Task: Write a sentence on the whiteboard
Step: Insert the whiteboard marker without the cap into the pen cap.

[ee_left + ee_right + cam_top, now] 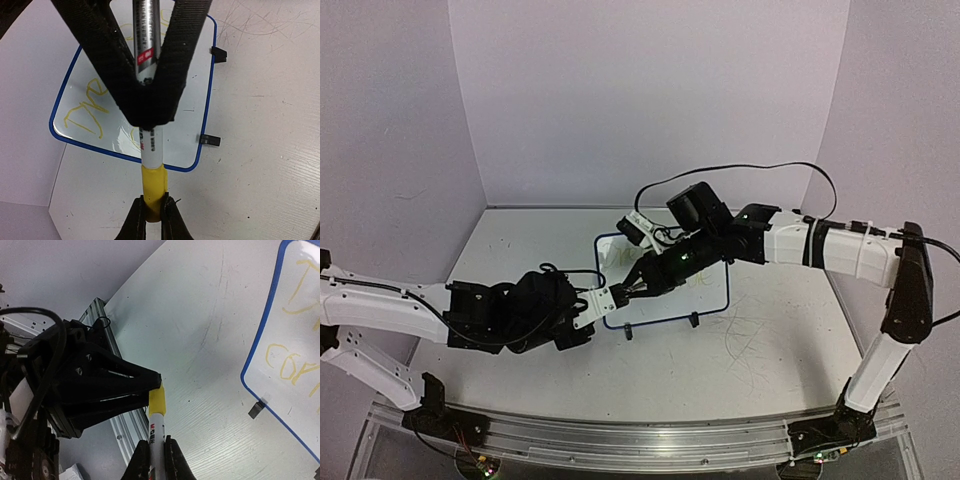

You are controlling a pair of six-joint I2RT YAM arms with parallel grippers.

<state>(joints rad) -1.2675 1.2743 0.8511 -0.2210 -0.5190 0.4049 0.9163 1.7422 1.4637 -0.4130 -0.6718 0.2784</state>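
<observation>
A matt white laminate desk (pixel 760 350), crossed with grey scribbled scratches, is closed in at the back and on both sides by plain pale lavender walls (pixel 650 100). A ribbed aluminium rail (pixel 640 440) runs along its near edge.

Near the middle of the desk is the small rectangular whiteboard with a thin blue rim (pixel 187 115). It has rounded corners and a glossy face that catches the light. From above, its long axis runs left to right, and two small black clip feet (pixel 218 53) sit on its near long edge. I cannot tell whether it lies flat or is propped. The faint yellow-green handwritten sentence (pixel 92 92) runs along that long axis in two lines. Only the starts, "Dre" above and "com" below, can be read.

Over the board's near-left corner hangs a slim white-barrelled marker pen (pixel 150 150) with red and black print. Its long axis slants from near-left to far-right. Its yellow plastic cap (pixel 152 185) points towards the left arm. The left tool (pixel 153 200) is clenched on that cap, and the right tool (pixel 155 440) is clamped round the barrel. Both tools have black, coarse-grained, wedge-shaped fingers.
</observation>
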